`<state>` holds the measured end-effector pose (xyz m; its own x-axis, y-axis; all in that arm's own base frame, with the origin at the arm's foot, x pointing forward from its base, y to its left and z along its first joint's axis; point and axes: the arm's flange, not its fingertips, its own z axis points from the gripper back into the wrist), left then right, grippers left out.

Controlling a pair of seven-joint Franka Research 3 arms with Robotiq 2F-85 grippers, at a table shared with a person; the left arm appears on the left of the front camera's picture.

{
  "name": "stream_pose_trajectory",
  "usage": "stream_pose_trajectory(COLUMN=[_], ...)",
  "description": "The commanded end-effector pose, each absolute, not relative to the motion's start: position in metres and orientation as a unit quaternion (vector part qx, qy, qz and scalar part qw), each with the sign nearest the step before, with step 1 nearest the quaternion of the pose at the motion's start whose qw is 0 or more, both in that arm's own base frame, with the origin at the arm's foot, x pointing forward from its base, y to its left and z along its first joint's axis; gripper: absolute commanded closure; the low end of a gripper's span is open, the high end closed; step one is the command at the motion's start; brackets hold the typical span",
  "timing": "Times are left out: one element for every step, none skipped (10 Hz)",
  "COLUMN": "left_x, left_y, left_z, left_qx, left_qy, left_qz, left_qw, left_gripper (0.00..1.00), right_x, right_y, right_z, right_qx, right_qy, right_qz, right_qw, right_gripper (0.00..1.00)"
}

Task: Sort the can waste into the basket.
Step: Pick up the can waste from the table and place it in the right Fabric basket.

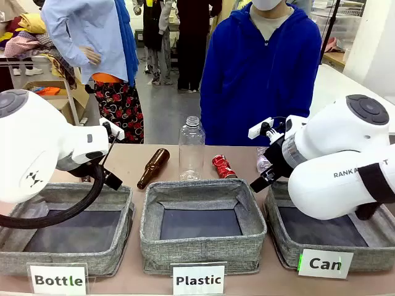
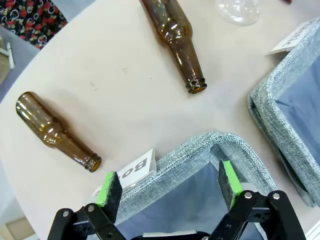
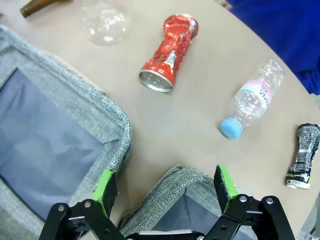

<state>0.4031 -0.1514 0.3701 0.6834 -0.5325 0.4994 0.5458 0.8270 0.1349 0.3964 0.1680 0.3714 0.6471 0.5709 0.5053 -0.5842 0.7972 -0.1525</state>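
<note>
Bulk of the right arm (image 1: 345, 166) covers the far part of the basket (image 1: 370, 262) labelled "Can" in the front view, and a small clear bottle (image 1: 262, 161) behind it is hard to make out. One brown bottle (image 2: 175, 40) is cut off by the left wrist view's top edge.

Two cans lie on the counter (image 3: 190, 130) outside the basket: the red can (image 3: 167, 52) and the dark can (image 3: 302, 155), well apart, the dark one at the frame's right edge. There are two brown bottles, the second (image 2: 55, 131) lying whole, two clear plastic bottles, one of them tall and upright (image 1: 191, 148), and three grey baskets.

The left end effector (image 2: 170, 187) and right end effector (image 3: 165, 185) are both released, holding nothing, each above a basket rim. The counter is pale tan with a rounded edge; a person in blue (image 1: 259, 68) stands beyond it.
</note>
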Motion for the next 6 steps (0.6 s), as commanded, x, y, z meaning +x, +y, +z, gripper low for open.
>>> stream_pose_trajectory(left_x=[0.4031,0.4031,0.4031,0.4031,0.4031,0.4031], left_y=[-0.1514,-0.1514,-0.1514,-0.1514,-0.1514,-0.1514], left_z=[0.3702,0.3702,0.3702,0.3702,0.3702,0.3702], left_qx=[-0.012,-0.012,-0.012,-0.012,-0.012,-0.012], left_qy=[-0.268,-0.268,-0.268,-0.268,-0.268,-0.268], left_qz=[-0.294,-0.294,-0.294,-0.294,-0.294,-0.294], left_qw=[0.917,0.917,0.917,0.917,0.917,0.917], left_gripper=[0.00,0.00,0.00,0.00,0.00,0.00], right_x=[0.3964,0.3964,0.3964,0.3964,0.3964,0.3964], right_y=[0.1680,0.1680,0.1680,0.1680,0.1680,0.1680], right_z=[0.3714,0.3714,0.3714,0.3714,0.3714,0.3714], right_qx=[0.012,0.012,0.012,0.012,0.012,0.012], right_qy=[-0.274,-0.274,-0.274,-0.274,-0.274,-0.274], right_qz=[0.318,0.318,0.318,0.318,0.318,0.318], right_qw=[0.907,0.907,0.907,0.907,0.907,0.907], right_gripper=[0.00,0.00,0.00,0.00,0.00,0.00])
